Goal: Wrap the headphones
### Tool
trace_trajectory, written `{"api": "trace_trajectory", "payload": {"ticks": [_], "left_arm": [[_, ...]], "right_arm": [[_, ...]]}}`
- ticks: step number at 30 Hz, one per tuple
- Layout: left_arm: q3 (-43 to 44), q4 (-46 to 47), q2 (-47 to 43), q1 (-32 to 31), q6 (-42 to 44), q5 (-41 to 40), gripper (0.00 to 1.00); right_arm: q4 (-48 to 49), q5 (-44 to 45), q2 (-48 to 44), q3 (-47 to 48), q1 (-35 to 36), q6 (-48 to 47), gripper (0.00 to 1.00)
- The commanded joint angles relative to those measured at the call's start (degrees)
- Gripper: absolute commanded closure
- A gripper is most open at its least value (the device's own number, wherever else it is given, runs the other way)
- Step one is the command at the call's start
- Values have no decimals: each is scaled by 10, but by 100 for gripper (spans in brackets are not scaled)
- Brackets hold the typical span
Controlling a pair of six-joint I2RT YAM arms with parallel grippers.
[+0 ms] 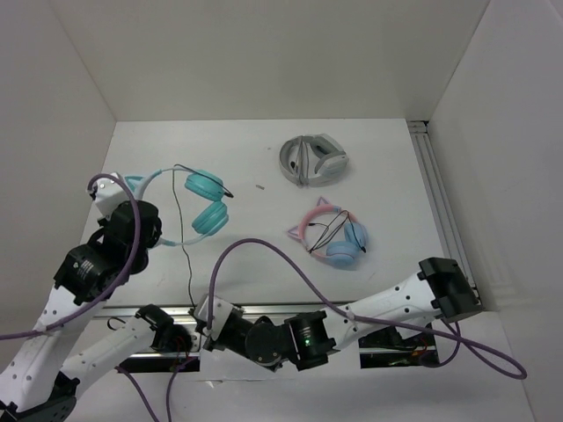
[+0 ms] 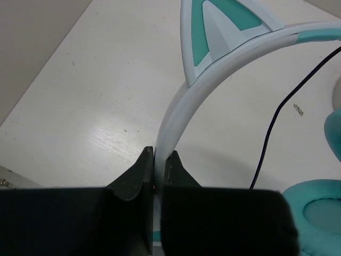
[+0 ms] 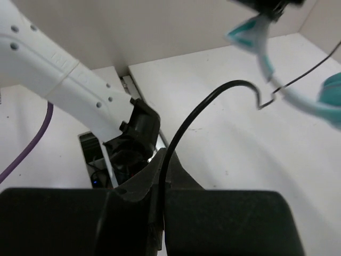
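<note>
Left wrist: clamped the headphones by the pale headband with left gripper; pinched their black cable with right gripper.

- A robotics lab test cell: a white wood-grain table boxed in by plain white panel walls.
- Two white jointed robot arms, left and right, mounted at its near edge along a metal rail, trailing purple cables.
</note>
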Motion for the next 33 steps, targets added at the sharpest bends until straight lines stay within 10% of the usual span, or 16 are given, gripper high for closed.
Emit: {"api": "trace_trajectory", "payload": {"ticks": [1, 12, 33], "left_arm": [[-31, 32, -24, -1, -33, -13, 100], [-61, 55, -93, -1, 83, 74, 100], [0, 5, -104, -1, 227, 321, 100]], "right_arm": [[-79, 29, -27, 58, 3, -53, 100], [-303, 81, 7, 238, -25, -165, 100], [-167, 237, 4, 288, -146, -408, 98]]}}
